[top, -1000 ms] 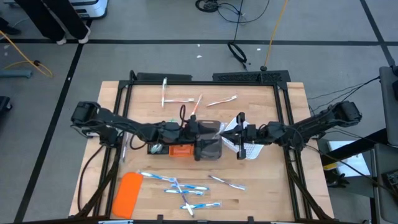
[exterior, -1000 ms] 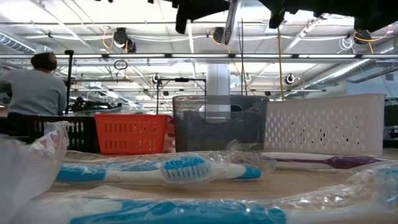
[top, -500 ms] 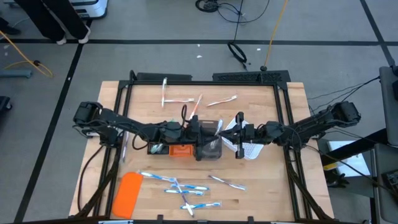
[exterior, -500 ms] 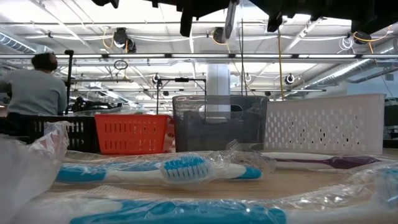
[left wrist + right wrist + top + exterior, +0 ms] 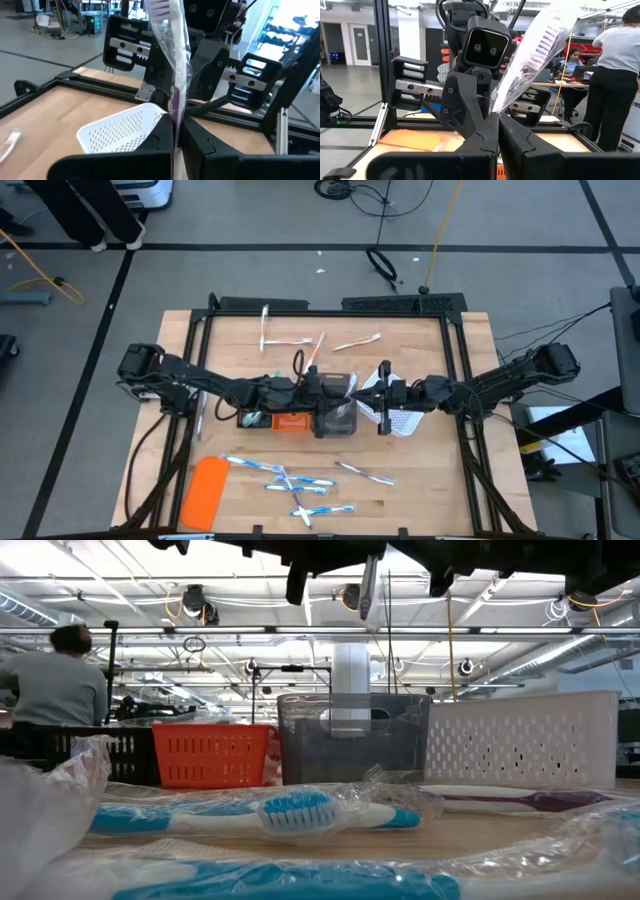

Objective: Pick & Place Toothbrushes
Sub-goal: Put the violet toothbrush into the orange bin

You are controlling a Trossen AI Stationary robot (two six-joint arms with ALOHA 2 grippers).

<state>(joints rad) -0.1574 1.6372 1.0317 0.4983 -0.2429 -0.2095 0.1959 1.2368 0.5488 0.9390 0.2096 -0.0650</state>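
High view: the wooden table (image 5: 440, 490) carries loose toothbrushes (image 5: 290, 480) and an orange slab (image 5: 203, 490) — both arms meet above the grey tray (image 5: 338, 420).

Low view: trays front an open workshop hall; a person (image 5: 55, 680) sits behind.

Wrist views: left gripper (image 5: 176, 137) and right gripper (image 5: 496, 131) both pinch one wrapped toothbrush (image 5: 172, 65) — jaws pressed together.
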